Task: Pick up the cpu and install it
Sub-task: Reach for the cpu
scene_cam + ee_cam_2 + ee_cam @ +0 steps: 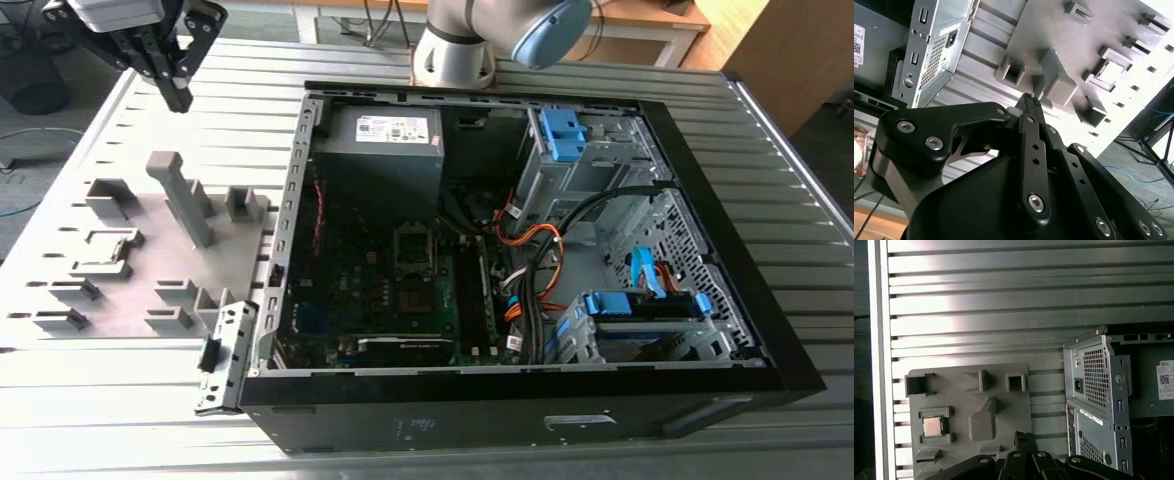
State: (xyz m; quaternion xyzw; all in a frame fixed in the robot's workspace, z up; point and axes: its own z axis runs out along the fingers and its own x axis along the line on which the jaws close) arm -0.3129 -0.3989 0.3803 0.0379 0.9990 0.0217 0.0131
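The cpu (pixel 933 426) is a small pale square chip lying flat in a square grey holder (pixel 112 250) on the fixture plate (pixel 147 270), at the exterior view's left. The second wrist view has the cpu (pixel 1111 73) as a bright square in its frame. My gripper (pixel 178 100) hangs high above the plate's edge on the side near the computer case, a short way from the chip. Its black fingers (pixel 1029 107) meet at the tip with nothing between them, so the gripper (pixel 1029 98) is shut and empty. In the first wrist view the gripper (pixel 1024 436) is over the plate's edge.
An open black computer case (pixel 694 200) lies on its side on the slatted metal table (pixel 80 420), with the motherboard (pixel 400 290), its socket (pixel 414 243), cables and blue drive brackets inside. A tall grey post (pixel 180 195) and several holder blocks stand on the plate.
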